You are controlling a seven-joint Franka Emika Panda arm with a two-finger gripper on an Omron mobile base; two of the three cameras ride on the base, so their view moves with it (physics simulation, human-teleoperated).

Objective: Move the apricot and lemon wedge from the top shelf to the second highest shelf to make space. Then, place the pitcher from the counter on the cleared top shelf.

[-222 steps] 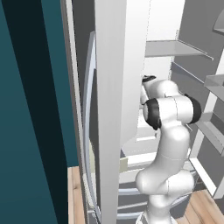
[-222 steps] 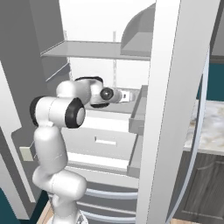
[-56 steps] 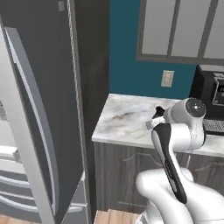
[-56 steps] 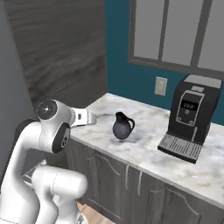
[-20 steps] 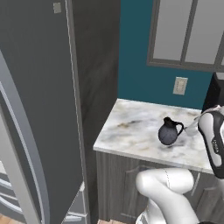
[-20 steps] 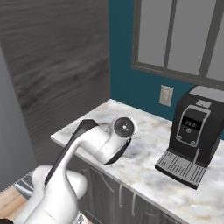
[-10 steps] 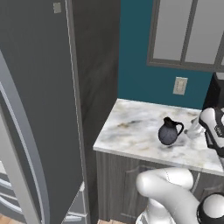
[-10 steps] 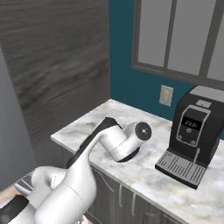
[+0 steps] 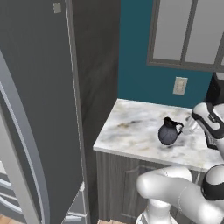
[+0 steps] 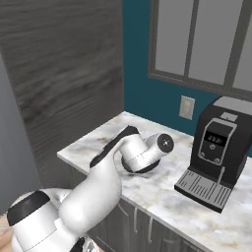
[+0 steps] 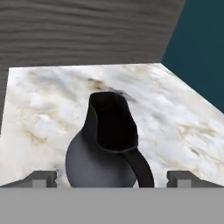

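On the counter [image 9: 131, 131], the pitcher [image 9: 169, 131] stands upright near the middle, handle toward us. Our pincer [image 11: 112, 177] is spread wide, its fingertips [image 11: 41, 178] flanking the belly without touching. We judge the grasp is next: ease forward, center on the neck or handle, then close squarely so it won't tip.

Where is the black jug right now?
The pitcher stands on the marbled counter in the left base view, left of the coffee machine, with the open gripper just behind its handle.
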